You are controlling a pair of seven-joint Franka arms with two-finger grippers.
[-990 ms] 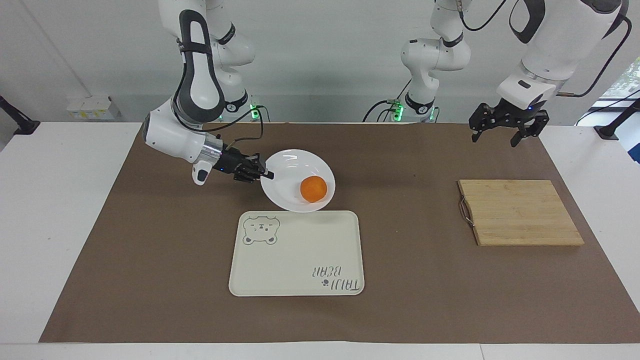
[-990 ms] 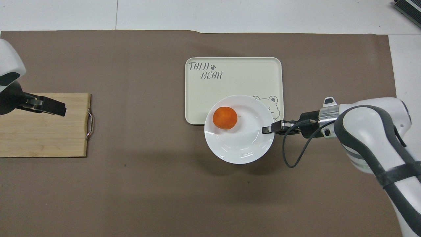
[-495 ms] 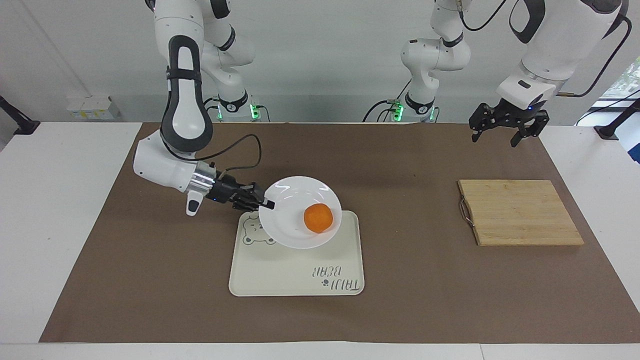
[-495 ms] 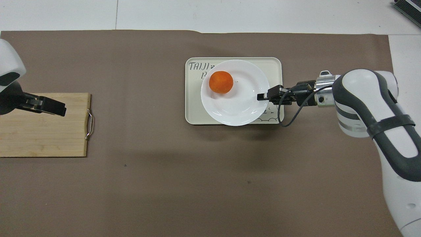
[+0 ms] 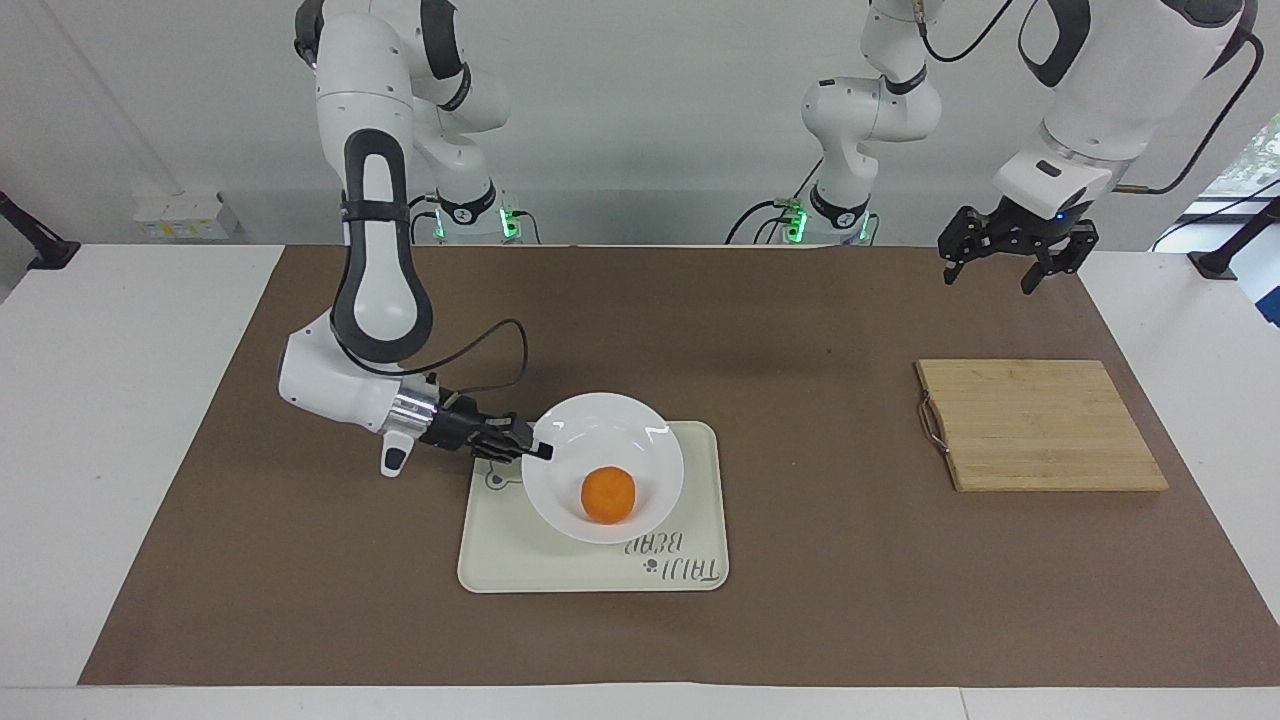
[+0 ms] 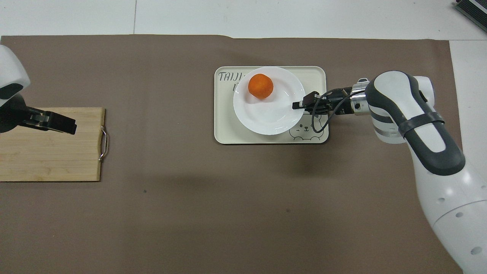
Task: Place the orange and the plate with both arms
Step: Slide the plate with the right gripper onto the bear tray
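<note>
Small orange point(image 5: 608, 495) in glossy white plate point(image 5: 640, 425), over bear tray point(image 5: 700, 500).

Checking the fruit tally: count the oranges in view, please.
1. The orange lies in the plate over the tray, held at its rim by the right gripper. None seems hidden.

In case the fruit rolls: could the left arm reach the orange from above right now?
Probably yes: the orange lies uncovered in the plate; the right gripper only grips its rim. The open left gripper waits above the table.
</note>
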